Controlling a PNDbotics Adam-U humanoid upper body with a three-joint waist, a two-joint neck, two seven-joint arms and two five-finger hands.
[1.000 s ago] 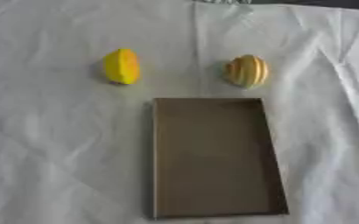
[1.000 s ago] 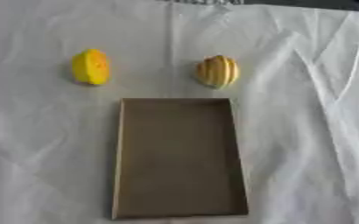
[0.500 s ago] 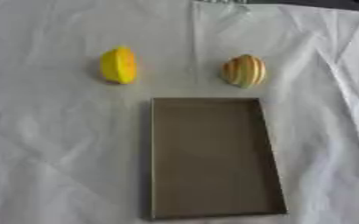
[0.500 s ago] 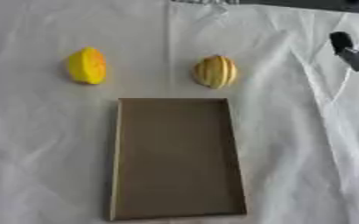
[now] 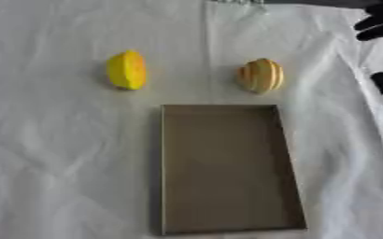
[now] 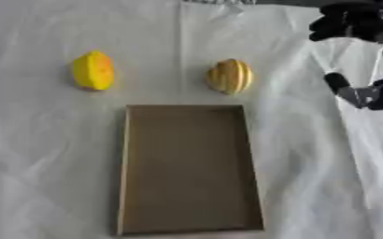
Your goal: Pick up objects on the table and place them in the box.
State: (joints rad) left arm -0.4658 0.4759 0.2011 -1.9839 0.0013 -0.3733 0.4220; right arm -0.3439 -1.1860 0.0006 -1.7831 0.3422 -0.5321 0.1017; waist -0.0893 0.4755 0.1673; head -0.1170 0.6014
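Beyond the box (image 6: 187, 168), the striped fruit (image 6: 230, 76) lies sideways.

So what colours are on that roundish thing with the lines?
The roundish striped object is pale yellow with darker tan-orange stripes, clearest in the right eye view.

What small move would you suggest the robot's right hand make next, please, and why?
Probably it should reach left and down toward the striped yellow fruit, the object nearest it. The right hand hangs above the white cloth at the upper right edge, holding nothing, with its fingers spread. The box is empty, and the yellow fruit lies farther left.
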